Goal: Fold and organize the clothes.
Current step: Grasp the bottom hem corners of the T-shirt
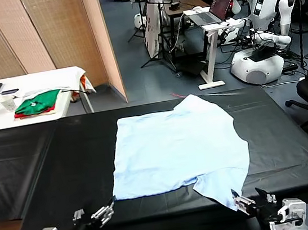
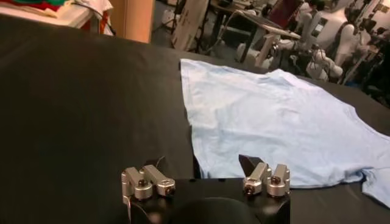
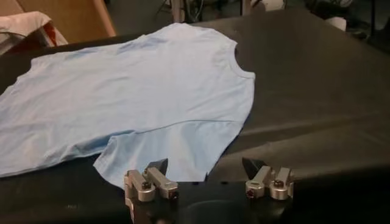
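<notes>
Shirt (image 1: 178, 148) lies flat; left gripper (image 1: 93, 216) at 7 o'clock, right gripper (image 1: 250, 201) at 5, jaws apart; pinch one layer cleanly.

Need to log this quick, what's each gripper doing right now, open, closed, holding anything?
Left gripper: open, holding nothing, near the T-shirt hem.
Right gripper: open, holding nothing, by the near sleeve.

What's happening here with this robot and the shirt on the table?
A pale blue T-shirt lies spread flat, plain side up, on the black table, not yet folded. The robot's left hand sits open at the near edge by the shirt's bottom corner, and the right hand sits open by the near sleeve. Neither touches the cloth.
</notes>
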Action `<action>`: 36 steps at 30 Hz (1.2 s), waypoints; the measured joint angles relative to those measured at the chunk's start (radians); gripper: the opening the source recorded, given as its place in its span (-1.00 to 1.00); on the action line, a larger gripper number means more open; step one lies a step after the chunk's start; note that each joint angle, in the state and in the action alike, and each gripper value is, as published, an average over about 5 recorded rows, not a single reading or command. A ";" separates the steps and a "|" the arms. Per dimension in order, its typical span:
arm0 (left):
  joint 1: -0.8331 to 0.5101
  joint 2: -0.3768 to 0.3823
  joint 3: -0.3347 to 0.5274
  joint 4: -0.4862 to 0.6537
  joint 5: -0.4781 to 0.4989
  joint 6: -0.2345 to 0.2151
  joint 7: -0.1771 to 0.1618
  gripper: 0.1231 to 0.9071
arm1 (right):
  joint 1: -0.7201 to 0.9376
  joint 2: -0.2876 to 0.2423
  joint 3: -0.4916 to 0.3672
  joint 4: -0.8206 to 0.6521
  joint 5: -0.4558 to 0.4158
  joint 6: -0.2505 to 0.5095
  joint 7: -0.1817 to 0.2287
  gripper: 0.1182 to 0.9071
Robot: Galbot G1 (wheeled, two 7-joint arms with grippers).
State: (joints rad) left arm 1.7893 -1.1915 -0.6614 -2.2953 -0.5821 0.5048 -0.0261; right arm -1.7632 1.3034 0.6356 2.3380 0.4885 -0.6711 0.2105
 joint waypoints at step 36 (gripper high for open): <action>-0.096 -0.088 0.129 0.092 0.127 0.002 -0.002 -0.83 | 0.018 0.023 -0.033 -0.056 -0.034 0.025 -0.026 -0.94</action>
State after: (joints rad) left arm 1.6930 -1.2793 -0.5321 -2.2037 -0.4547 0.5065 -0.0284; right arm -1.7448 1.3264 0.6025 2.2816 0.4545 -0.6458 0.1846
